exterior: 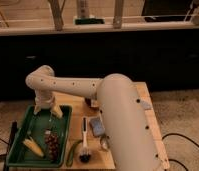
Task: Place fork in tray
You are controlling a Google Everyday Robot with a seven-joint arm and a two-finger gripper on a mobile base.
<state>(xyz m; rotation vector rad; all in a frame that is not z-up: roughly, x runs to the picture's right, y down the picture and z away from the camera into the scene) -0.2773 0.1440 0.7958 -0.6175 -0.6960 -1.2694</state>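
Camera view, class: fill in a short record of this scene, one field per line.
hand: above the tray's far end
tray: dark green, on the wooden table
in tray: corn cob, dark grapes
fork: not clearly visible
beside tray: white-handled brush, green vegetable

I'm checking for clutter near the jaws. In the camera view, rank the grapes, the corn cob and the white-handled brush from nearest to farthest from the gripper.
The gripper hangs over the far end of the tray.
1. Grapes, in the tray, just below it.
2. Corn cob, in the tray's near left part; close to the grapes' rank.
3. White-handled brush, on the table right of the tray.
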